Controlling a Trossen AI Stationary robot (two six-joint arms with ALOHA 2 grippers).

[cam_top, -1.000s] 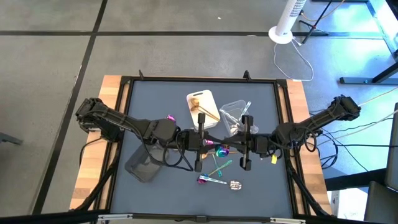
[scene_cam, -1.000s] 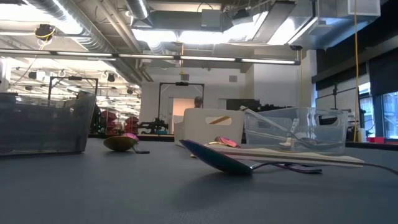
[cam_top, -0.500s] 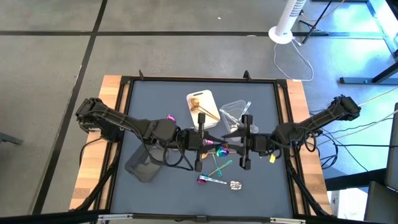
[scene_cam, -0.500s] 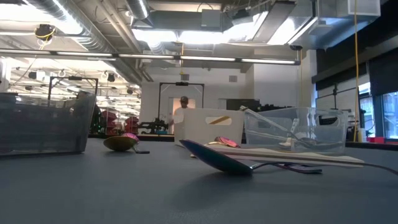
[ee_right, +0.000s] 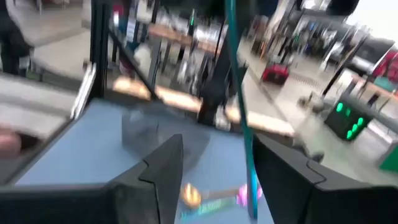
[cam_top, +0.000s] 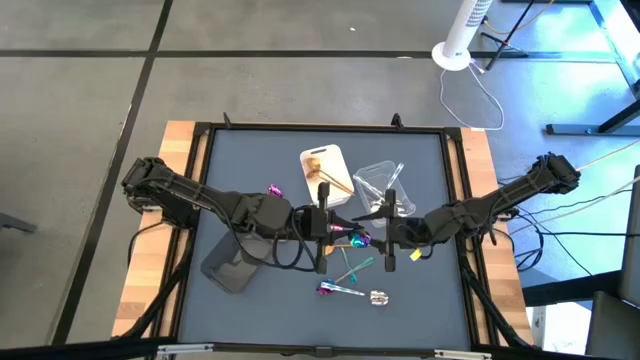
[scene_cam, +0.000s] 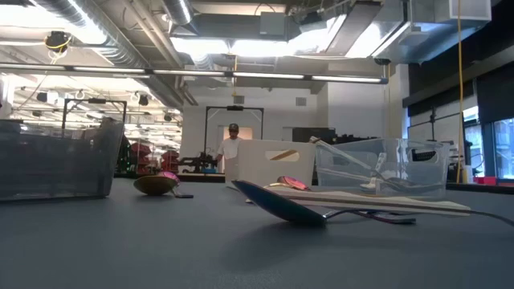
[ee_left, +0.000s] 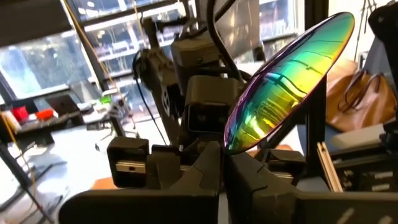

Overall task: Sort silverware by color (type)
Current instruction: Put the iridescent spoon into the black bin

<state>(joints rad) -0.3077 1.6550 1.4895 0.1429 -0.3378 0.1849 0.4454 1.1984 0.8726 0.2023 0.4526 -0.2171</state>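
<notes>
Two grippers meet at the table's centre over one iridescent spoon (ee_left: 289, 78): your left gripper (cam_top: 322, 224) is clamped on its handle, bowl raised, apparently having just taken it from your right. Your right gripper (cam_top: 386, 222), at 3 o'clock of it, stands spread apart around a thin teal handle. Other silverware (cam_top: 350, 290) lies loose toward 6 o'clock; gold pieces sit in the white tray (cam_top: 309, 159) at 12.

Robotics lab, exposed ceiling ducts (scene_cam: 120, 40), strip lights (scene_cam: 265, 78), equipment racks, concrete floor (cam_top: 80, 100)
</notes>
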